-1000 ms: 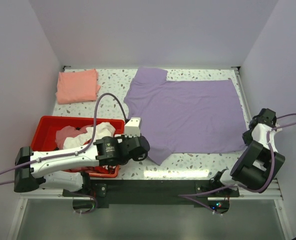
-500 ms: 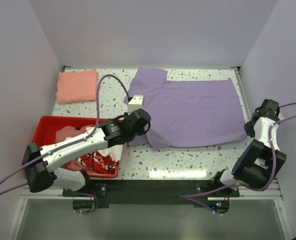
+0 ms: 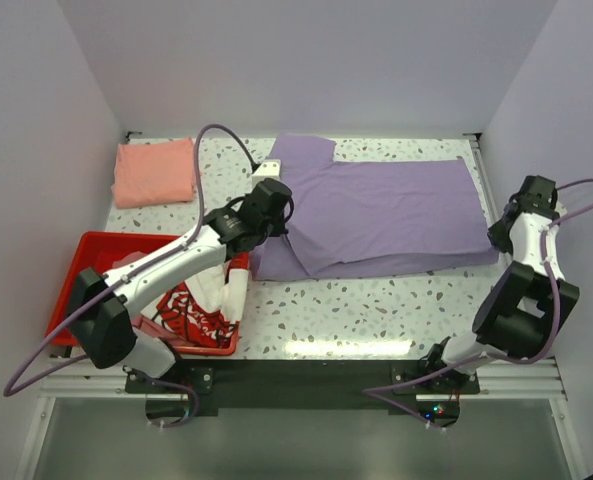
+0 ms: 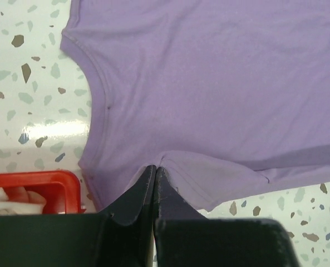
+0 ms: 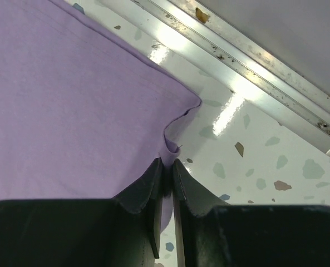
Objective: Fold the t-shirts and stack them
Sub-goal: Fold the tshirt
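A lavender t-shirt (image 3: pixel 386 215) lies spread over the middle and right of the table, its near edge lifted and doubled back over itself. My left gripper (image 3: pixel 282 222) is shut on the shirt's near-left edge, a fold of cloth (image 4: pixel 209 83) pinched between the fingertips (image 4: pixel 155 168). My right gripper (image 3: pixel 496 238) is shut on the near-right corner; the hem (image 5: pixel 70 100) curls up between its fingers (image 5: pixel 167 162). A salmon-pink t-shirt (image 3: pixel 156 172) lies folded at the back left. More t-shirts, white with red print (image 3: pixel 191 312), sit crumpled in the tray.
The red plastic tray (image 3: pixel 84 270) stands at the near left, under the left arm; its corner (image 4: pixel 37 183) shows in the left wrist view. A metal rail (image 5: pixel 237 61) and the side wall run close beside the right gripper.
The left gripper swung from beside the tray toward the back, carrying the shirt's near-left edge up and over the shirt. The right gripper drew the near-right corner back a little.
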You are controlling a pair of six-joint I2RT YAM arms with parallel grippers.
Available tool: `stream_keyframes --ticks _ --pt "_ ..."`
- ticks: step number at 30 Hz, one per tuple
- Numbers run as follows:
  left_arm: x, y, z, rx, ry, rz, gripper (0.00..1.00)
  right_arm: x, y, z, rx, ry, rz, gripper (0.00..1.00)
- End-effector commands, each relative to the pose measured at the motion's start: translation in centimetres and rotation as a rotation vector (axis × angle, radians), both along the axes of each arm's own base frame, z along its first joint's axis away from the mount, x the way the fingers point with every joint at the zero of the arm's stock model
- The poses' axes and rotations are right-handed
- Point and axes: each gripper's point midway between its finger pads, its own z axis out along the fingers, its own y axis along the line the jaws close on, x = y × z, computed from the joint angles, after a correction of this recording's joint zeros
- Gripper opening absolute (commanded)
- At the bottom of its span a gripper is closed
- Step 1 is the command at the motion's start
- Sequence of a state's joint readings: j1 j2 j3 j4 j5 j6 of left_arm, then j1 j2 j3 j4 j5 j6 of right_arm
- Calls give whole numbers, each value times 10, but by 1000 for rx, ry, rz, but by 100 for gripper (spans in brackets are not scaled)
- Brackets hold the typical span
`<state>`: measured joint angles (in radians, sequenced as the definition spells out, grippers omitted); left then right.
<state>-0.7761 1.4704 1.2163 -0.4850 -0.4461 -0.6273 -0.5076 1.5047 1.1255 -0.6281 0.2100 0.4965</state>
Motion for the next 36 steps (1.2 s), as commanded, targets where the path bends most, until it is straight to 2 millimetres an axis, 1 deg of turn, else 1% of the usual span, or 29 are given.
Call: stream_keyframes --ticks 1,3,4,5,6,8,9,10,11,13,16,21,22,24,27,29,30,31,32,33,34,35,36 --pt "30 -15 25 -42 -87 -47 0 18 -7 11 -21 -28 3 15" --pt "38 -16 22 -38 -82 -57 0 21 -9 11 -29 -24 -2 15" --pt "46 -16 27 -46 -89 -49 0 24 -10 9 -26 -19 -5 15" --pt "51 -18 20 -43 -71 -52 0 26 -10 9 -24 -23 -3 15" --pt "55 -18 18 -42 -66 -48 0 28 -10 7 -23 -20 0 15" --pt "69 -11 13 -31 -48 -16 0 34 -10 4 -16 -14 9 15" --pt "71 -12 11 -28 -42 -15 0 34 -11 3 -14 -12 9 15" --pt "77 -9 12 -27 -39 0 0 37 -12 4 -14 -11 12 15" --pt "81 -7 5 -18 -25 7 0 37 -12 0 -11 0 13 15" --pt "91 -2 0 -14 -18 25 0 40 -14 1 -14 -4 12 15" --pt "101 1 -6 -9 -5 38 0 45 -17 -2 -13 -4 11 15" --pt "111 3 -17 0 24 36 0 51 -18 -6 -12 -5 31 18" --pt "113 3 -22 3 31 35 0 54 -18 -10 -9 -6 36 19" --pt "116 3 -25 7 33 38 0 58 -16 -14 5 -14 51 20" --pt "127 6 -30 14 24 49 0 64 -14 -26 33 -4 67 20" --pt "137 7 -41 21 24 65 1 68 -16 -36 37 7 72 21" --pt "142 10 -45 21 32 77 1 69 -18 -38 35 11 77 22" --pt "147 9 -53 23 46 80 1 73 -19 -38 32 7 80 23" --pt "151 10 -58 19 57 93 2 72 -21 -44 33 29 88 23" --pt "156 15 -61 19 61 108 4 72 -23 -46 26 39 82 26" --pt "161 15 -65 19 63 116 8 73 -26 -46 21 46 79 28" --pt "163 17 -66 14 69 122 19 74 -28 -47 12 54 79 39" --pt "168 19 -64 5 63 128 26 77 -30 -45 7 48 80 47"
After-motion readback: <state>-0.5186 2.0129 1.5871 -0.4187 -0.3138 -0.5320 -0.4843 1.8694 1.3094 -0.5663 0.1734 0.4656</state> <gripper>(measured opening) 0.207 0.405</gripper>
